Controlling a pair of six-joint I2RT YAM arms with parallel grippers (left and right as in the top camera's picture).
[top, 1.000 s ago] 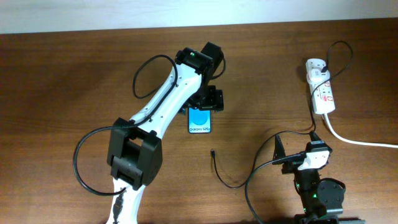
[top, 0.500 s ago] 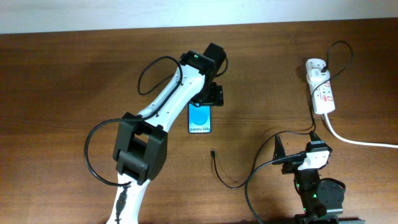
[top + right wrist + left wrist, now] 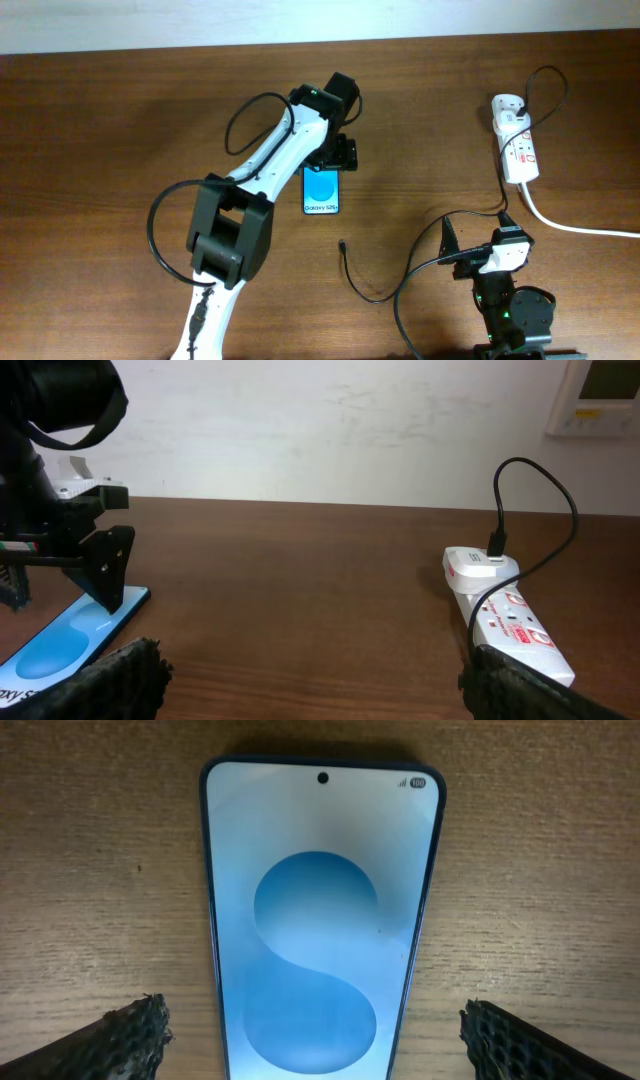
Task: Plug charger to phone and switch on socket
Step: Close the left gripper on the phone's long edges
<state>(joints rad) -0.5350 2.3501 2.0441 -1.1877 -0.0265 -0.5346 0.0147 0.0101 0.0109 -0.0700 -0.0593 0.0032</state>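
Observation:
The phone (image 3: pixel 322 191) lies flat at mid-table with its light-blue screen up; it fills the left wrist view (image 3: pixel 320 920) and shows in the right wrist view (image 3: pixel 70 642). My left gripper (image 3: pixel 337 156) is open over the phone's far end, its fingers (image 3: pixel 320 1050) straddling the phone's width without touching its sides. The charger's plug tip (image 3: pixel 342 243) lies free on the table below the phone. Its thin black cable (image 3: pixel 365 292) curls right towards the socket (image 3: pixel 517 145), a white power strip (image 3: pixel 505 622). My right gripper (image 3: pixel 478 235) is open and empty (image 3: pixel 320 690).
A thick white cord (image 3: pixel 580 228) runs from the socket off the right edge. A white adapter (image 3: pixel 496 544) is plugged into the socket's far end. A white wall (image 3: pixel 320 420) stands behind the table.
The left arm's elbow has swung to the right, and its gripper has shifted slightly towards the phone's far end. The phone, the charger and the right arm have not moved.

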